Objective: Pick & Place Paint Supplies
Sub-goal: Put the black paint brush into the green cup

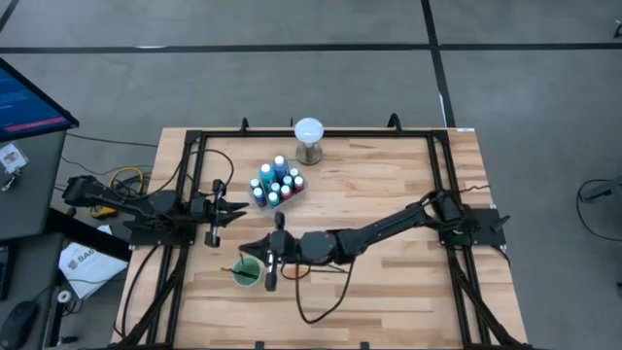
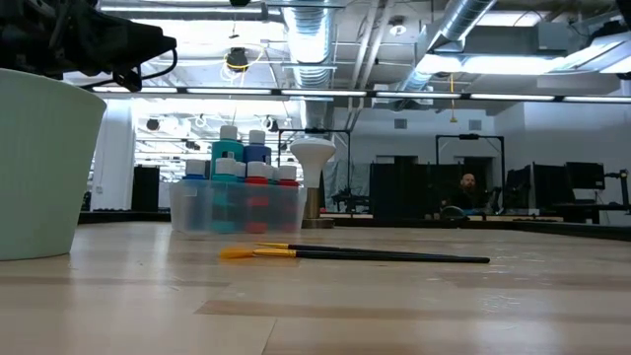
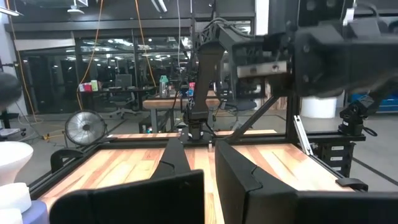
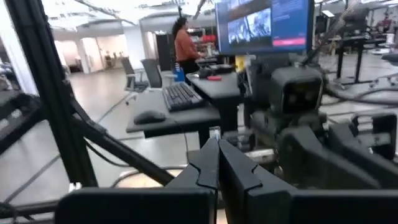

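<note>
White-capped paint bottles (image 1: 277,183) (image 2: 237,192), blue, teal and red, stand in a clear tray toward the table's far side. An orange-tipped dark brush (image 2: 365,255) (image 1: 326,269) lies flat on the wood. A green cup (image 1: 246,272) (image 2: 39,168) stands near the near left, with dark thin shapes inside. My right gripper (image 1: 253,251) (image 4: 214,152) hangs over the cup's far rim, level and pointing left. It is shut and nothing shows between its fingers. My left gripper (image 1: 243,208) (image 3: 210,152) waits left of the tray, shut.
A white globe on a metal stand (image 1: 308,136) (image 2: 314,158) stands behind the tray at the far edge. A black frame rail (image 1: 321,135) runs round the table. A loose cable (image 1: 311,306) loops from the right arm over the near boards. Bare wood (image 1: 389,185) lies right of the tray.
</note>
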Controlling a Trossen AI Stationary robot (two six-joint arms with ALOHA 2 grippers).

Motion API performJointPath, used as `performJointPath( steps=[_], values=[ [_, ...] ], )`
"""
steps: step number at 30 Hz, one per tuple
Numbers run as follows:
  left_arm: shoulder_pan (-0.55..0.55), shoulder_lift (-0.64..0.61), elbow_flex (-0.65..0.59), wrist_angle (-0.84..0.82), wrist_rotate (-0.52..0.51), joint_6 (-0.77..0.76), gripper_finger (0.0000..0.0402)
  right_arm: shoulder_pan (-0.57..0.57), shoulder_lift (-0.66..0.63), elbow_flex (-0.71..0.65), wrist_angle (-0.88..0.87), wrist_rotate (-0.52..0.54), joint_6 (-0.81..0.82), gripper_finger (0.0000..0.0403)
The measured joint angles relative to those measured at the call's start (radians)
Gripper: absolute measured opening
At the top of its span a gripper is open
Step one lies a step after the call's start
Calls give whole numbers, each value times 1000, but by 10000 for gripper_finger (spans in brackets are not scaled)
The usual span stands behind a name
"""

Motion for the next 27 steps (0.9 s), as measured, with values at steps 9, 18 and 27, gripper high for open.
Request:
performJointPath(
  steps=[9, 18, 27],
  values=[
    [0, 0, 0, 1, 0, 0, 1, 21, 8, 2, -164, 7, 33, 0],
    [0, 0, 0, 1, 0, 0, 1, 20, 8, 2, -214, 8, 18, 1],
    [0, 0, 0, 1, 0, 0, 1, 20, 7, 2, -251, 8, 17, 65]
  ],
)
